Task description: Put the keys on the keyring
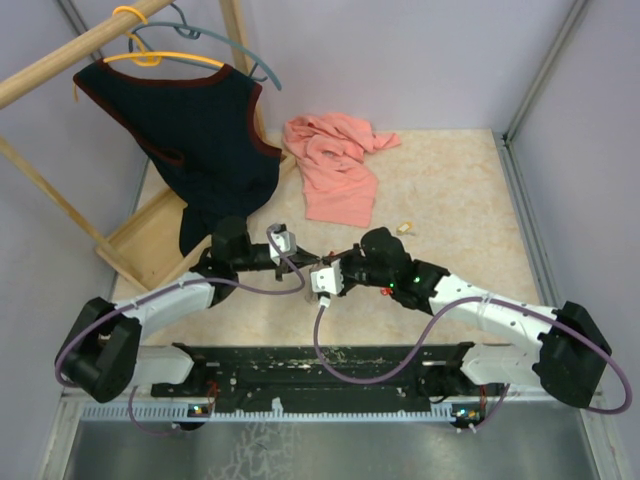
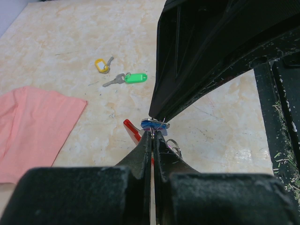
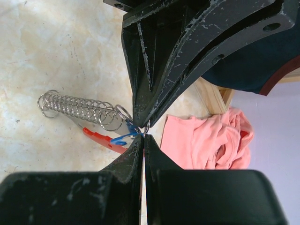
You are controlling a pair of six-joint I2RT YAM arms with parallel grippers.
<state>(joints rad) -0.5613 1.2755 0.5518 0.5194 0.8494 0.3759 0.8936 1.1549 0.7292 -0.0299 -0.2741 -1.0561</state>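
Note:
My left gripper (image 2: 153,132) is shut, its tips pinching the thin wire ring of the blue key (image 2: 154,124). In the right wrist view my right gripper (image 3: 144,136) is shut too, nipping that same small ring beside the blue key (image 3: 119,139), tip to tip with the left gripper's fingers (image 3: 164,70). The keyring's red side (image 3: 99,138) hangs in the air just under the key, also visible as the keyring (image 2: 131,128) in the left wrist view. A green key (image 2: 133,78) and a pale yellow key (image 2: 102,64) lie farther off. From above, both grippers meet at mid-table (image 1: 327,264).
A metal coil spring (image 3: 77,108) with a split ring hangs in the air as part of the keyring. A pink cloth (image 1: 335,165) is heaped behind. A wooden rack (image 1: 150,235) with a dark vest (image 1: 205,140) on a hanger stands at the back left.

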